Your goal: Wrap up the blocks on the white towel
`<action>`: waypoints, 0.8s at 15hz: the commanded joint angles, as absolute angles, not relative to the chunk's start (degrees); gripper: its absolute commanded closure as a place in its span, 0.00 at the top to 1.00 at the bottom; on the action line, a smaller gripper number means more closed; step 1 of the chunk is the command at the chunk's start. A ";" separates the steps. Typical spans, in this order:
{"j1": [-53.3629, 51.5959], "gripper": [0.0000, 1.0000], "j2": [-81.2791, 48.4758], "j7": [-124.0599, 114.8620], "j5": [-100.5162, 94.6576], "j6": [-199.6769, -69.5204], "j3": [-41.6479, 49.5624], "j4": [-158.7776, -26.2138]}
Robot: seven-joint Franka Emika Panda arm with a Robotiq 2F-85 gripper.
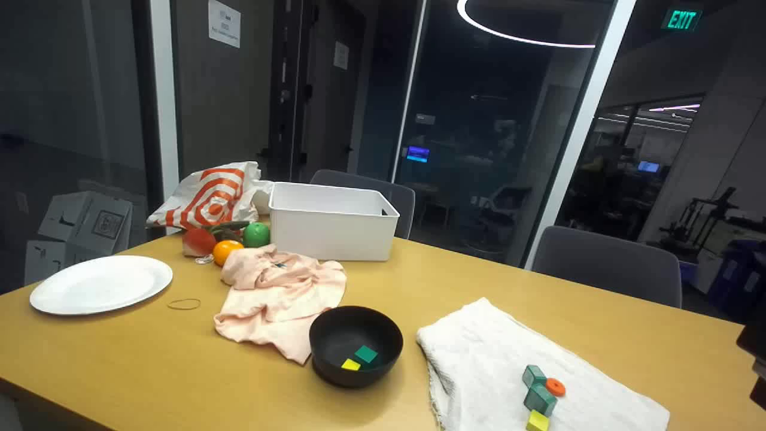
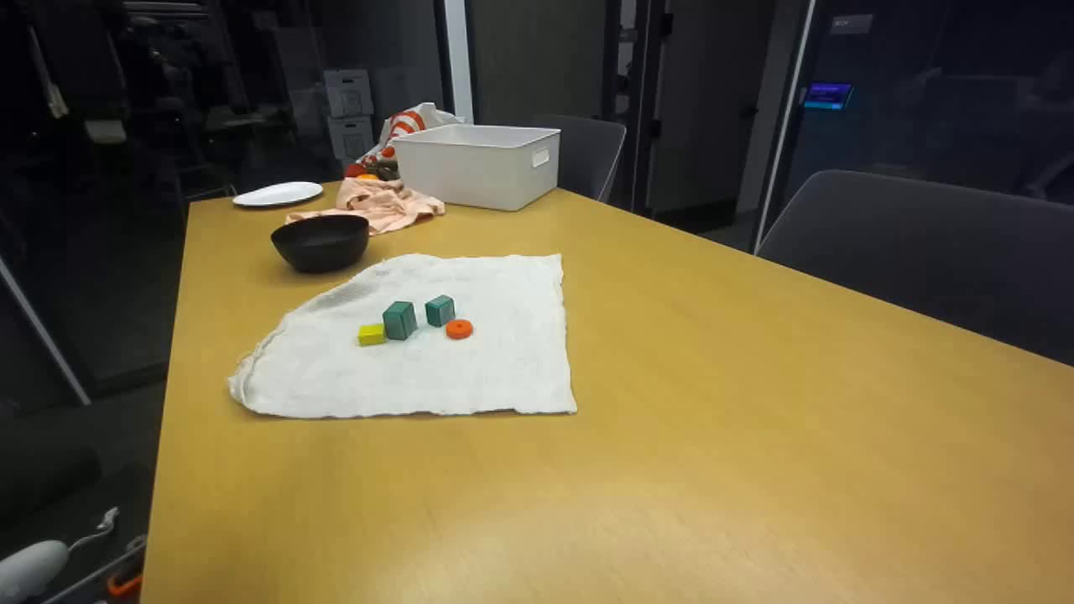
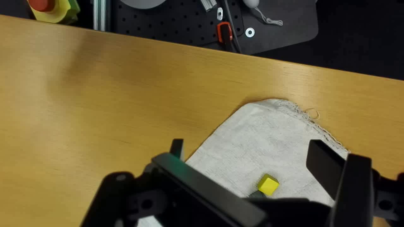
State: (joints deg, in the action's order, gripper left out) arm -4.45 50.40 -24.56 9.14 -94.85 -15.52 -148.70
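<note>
- Farthest left in an exterior view, well away from my tool (image 3: pixel 249 156), I see a white plate (image 1: pixel 102 284) lying on the surface (image 1: pixel 251 389).
- Next, also well away from the tool, come a red thing (image 1: pixel 198 242), a white bag (image 1: pixel 209 194) with an orange-red target print just behind it, a round orange thing (image 1: pixel 226 252) and a round green thing (image 1: pixel 257 234).
- A pinkish-beige cloth (image 1: pixel 281 296) lies crumpled a little closer to the tool; as that camera looks, a white bin (image 1: pixel 329 236) stands behind it.
- Closer to the tool again I have a black bowl (image 1: pixel 335 332), upright, just beside the cloth, with a yellow piece (image 1: pixel 351 364) and a green piece (image 1: pixel 366 354) inside.
- The white towel (image 1: pixel 479 347) is nearest the tool of all these, spread out; the wrist view gives me its frayed corner beyond the jaws.
- On the towel sit a green block (image 1: pixel 534 376), a yellow block (image 1: pixel 537 421), another green block (image 1: pixel 540 400) and an orange disc (image 1: pixel 555 387). The green ones stand apart; I can't tell whether the yellow one touches its green neighbour.
- Far right, only a dark part of the tool pokes into that view. From the wrist I see its jaws spread wide, the yellow block showing in the gap, down on the towel.
</note>
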 commanded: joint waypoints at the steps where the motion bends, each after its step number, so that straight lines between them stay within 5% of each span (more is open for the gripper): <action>1: -4.13 1.00 50.45 -24.35 9.28 -94.78 -15.72 -148.46; 12: -3.80 1.00 42.98 -24.86 8.90 -103.04 -18.18 -152.12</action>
